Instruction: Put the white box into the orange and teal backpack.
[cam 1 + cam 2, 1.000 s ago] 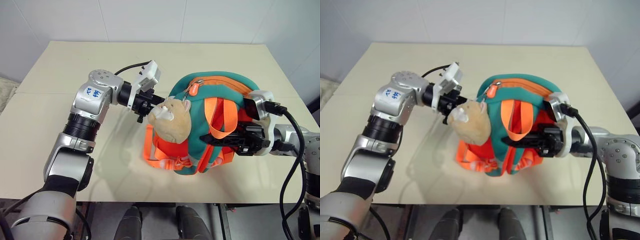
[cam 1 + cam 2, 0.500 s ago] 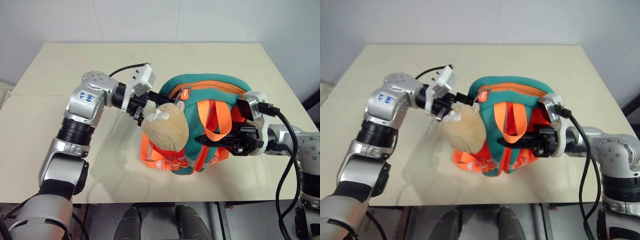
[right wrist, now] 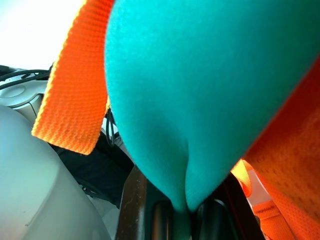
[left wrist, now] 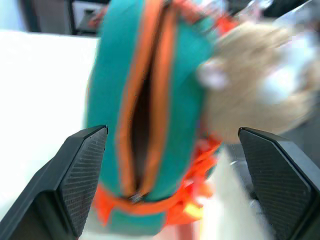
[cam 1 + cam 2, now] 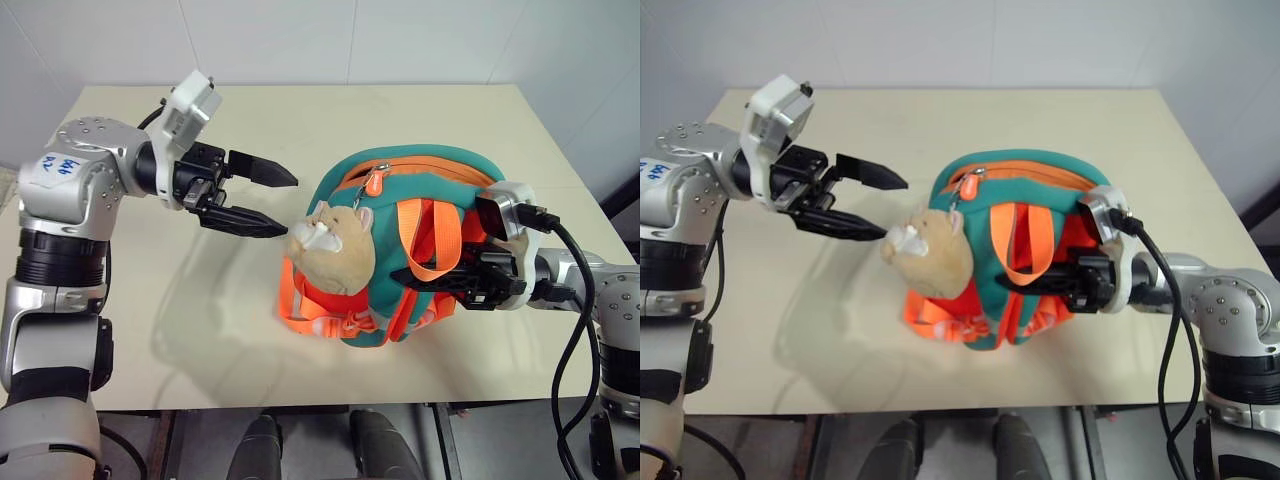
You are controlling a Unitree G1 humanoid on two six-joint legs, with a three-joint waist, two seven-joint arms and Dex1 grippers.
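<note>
Two grippers: left gripper (image 5: 272, 203) splayed wide, empty; right gripper (image 5: 418, 277) pinching the rounded backpack's (image 5: 420, 185) soft teal fabric (image 3: 170, 100).

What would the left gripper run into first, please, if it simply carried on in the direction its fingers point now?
Most likely the backpack. The open left gripper points across the table at it, and the left wrist view looks straight at its zip opening. The plush animal hangs close beside that line, so depth leaves some doubt.
</note>
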